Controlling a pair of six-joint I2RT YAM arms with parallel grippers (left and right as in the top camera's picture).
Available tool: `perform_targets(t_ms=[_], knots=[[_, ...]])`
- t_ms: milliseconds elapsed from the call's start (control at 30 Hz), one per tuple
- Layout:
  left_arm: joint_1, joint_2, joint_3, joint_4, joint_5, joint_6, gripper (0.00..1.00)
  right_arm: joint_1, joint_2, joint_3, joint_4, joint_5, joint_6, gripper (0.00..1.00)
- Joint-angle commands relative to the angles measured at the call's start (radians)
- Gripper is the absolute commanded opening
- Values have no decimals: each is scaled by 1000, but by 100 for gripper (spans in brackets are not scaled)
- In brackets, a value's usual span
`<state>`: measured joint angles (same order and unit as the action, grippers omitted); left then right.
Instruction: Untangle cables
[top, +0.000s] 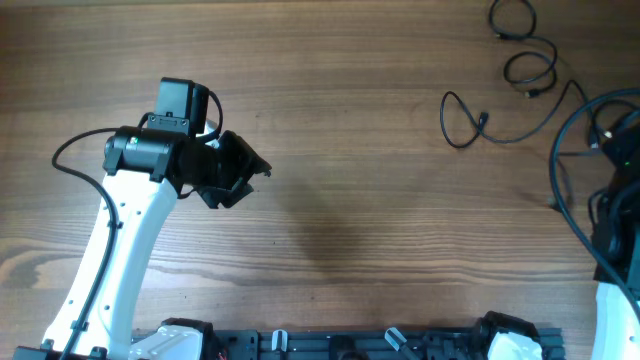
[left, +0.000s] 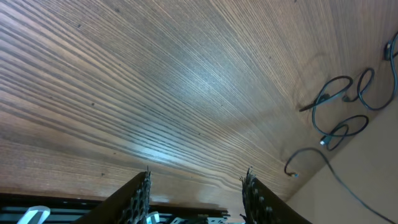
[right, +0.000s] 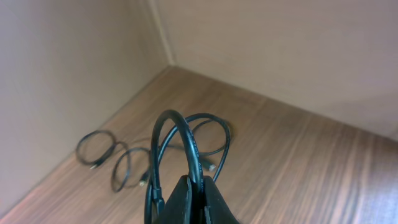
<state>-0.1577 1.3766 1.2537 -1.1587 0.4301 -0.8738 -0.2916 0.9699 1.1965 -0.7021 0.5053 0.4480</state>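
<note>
My right gripper (right: 196, 186) is shut on a thick black cable (right: 186, 140) that arches up out of its jaws; in the overhead view this cable (top: 565, 150) loops at the table's far right by the right arm (top: 620, 215). A thin black cable (top: 500, 125) lies in loose loops at the back right; it also shows in the right wrist view (right: 118, 158) and the left wrist view (left: 339, 121). My left gripper (left: 196, 186) is open and empty, raised over bare wood at the left (top: 235, 180), far from the cables.
The wooden table (top: 350, 200) runs between the two arms. A beige wall (right: 74, 74) borders the table's corner behind the cables. A black rail (top: 370, 345) runs along the front edge.
</note>
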Motion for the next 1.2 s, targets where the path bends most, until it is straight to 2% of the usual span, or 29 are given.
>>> perform_targets(t_ms=[0,133,267,367,500,600,767,933,1000,1033,1067,1100,1133,1167], knots=[[-5,-2,8,5,-18,6,50,-75,44,15,23,61,-38,4],[-5,-2,8,5,-18,6,50,-119,108,15,95,134,-134,4],[-5,-2,8,5,-18,6,50,-122,219,12,22,134,-122,4],[-5,-2,8,6,-21,6,50,-122,322,12,-121,104,45,4],[-5,-2,8,8,-21,6,51,-122,373,5,-208,-177,68,4],[-5,-2,8,11,-21,6,51,-121,373,-17,-225,-533,-46,4],[-5,-2,8,21,-21,6,51,-121,373,-100,-278,-605,31,4],[-5,-2,8,29,-21,6,52,-121,373,-316,-135,-722,31,4],[-5,-2,8,29,-21,6,52,-121,373,-411,-90,-732,94,4],[-5,-2,8,29,-21,6,52,-121,373,-423,-83,-731,98,18],[-5,-2,8,29,-21,6,52,-121,373,-425,-84,-732,98,48],[-5,-2,8,29,-21,6,52,-121,373,-424,-86,-732,98,90],[-5,-2,8,29,-21,6,52,-121,373,-422,-95,-732,98,100],[-5,-2,8,29,-21,6,52,-121,373,-412,-104,-731,96,100]])
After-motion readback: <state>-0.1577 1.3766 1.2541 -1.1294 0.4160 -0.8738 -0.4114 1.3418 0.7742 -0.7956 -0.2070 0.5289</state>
